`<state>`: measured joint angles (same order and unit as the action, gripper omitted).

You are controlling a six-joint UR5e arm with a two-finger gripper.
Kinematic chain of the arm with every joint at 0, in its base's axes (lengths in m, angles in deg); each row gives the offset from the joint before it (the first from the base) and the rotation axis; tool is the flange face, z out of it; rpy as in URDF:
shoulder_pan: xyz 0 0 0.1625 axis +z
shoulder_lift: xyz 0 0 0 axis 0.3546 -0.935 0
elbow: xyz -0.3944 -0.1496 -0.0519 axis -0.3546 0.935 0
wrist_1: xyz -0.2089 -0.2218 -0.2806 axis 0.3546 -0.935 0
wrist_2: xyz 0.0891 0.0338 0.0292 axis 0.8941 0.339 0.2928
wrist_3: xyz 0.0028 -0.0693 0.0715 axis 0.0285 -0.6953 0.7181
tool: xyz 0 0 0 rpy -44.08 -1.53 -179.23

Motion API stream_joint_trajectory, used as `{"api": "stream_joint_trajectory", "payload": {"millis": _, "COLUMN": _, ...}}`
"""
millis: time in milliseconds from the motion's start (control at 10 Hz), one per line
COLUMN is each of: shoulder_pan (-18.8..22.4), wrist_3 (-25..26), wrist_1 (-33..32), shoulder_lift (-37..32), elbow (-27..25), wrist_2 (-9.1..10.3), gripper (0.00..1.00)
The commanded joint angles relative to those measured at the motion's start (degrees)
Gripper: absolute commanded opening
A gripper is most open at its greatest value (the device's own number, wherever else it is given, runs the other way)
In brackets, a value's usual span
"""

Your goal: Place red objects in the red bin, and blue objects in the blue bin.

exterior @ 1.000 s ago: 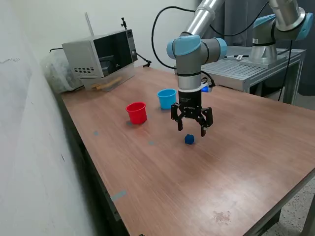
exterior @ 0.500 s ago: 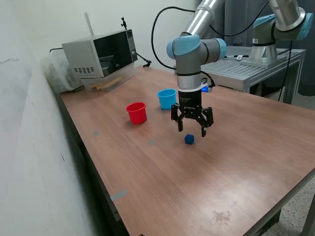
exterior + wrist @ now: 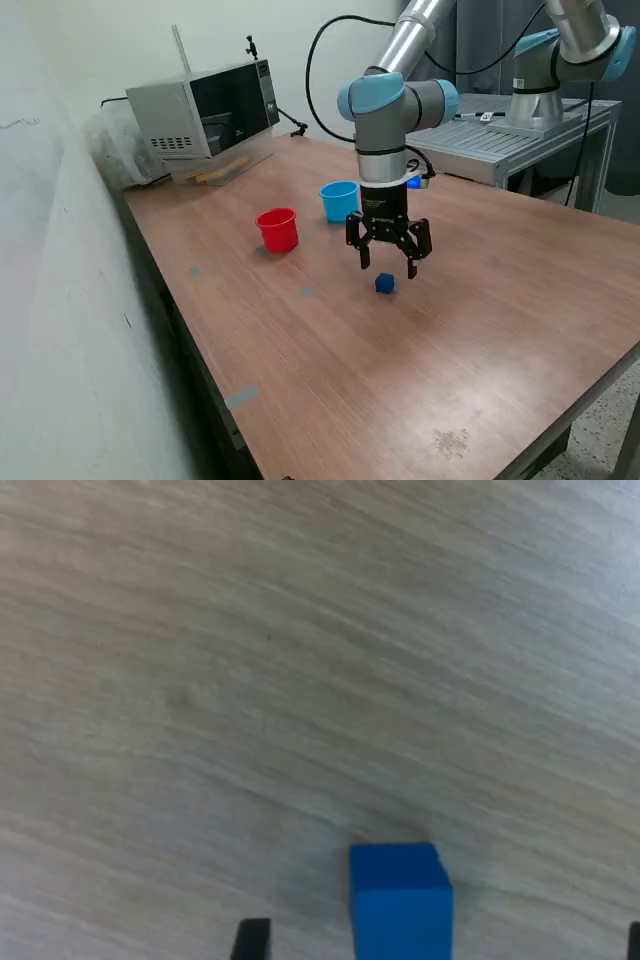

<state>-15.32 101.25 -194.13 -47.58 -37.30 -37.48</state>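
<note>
On the wooden table [image 3: 480, 330], the red cup [image 3: 278, 229] stands at nine o'clock from the light blue cup [image 3: 339, 200], near it. The gripper [image 3: 389, 266] hovers with jaws apart just above a blue cube [image 3: 385, 284], at five o'clock from the blue cup.

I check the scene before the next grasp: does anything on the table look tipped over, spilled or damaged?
Nothing stands out. The small red plastic cup and the light blue plastic cup stand upright on the wooden table. The small dark blue cube rests flat beneath the open two-finger gripper.
</note>
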Motion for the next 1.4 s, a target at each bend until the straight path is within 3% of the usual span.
{"api": "stream_joint_trajectory", "payload": {"millis": 0, "shoulder_pan": -0.3, "wrist_3": -0.3, "wrist_1": -0.4, "shoulder_lift": 0.0, "elbow": -0.1, "wrist_2": 0.03, "gripper": 1.00}}
{"api": "stream_joint_trajectory", "payload": {"millis": 400, "shoulder_pan": -0.3, "wrist_3": -0.3, "wrist_1": -0.8, "shoulder_lift": 0.7, "elbow": -0.2, "wrist_2": 0.03, "gripper": 1.00}}
{"api": "stream_joint_trajectory", "payload": {"millis": 500, "shoulder_pan": -0.3, "wrist_3": -0.3, "wrist_1": -0.8, "shoulder_lift": 0.7, "elbow": -0.2, "wrist_2": 0.03, "gripper": 0.00}}
{"api": "stream_joint_trajectory", "payload": {"millis": 1300, "shoulder_pan": -0.7, "wrist_3": -0.4, "wrist_1": -0.5, "shoulder_lift": 0.2, "elbow": -0.4, "wrist_2": -0.58, "gripper": 0.00}}
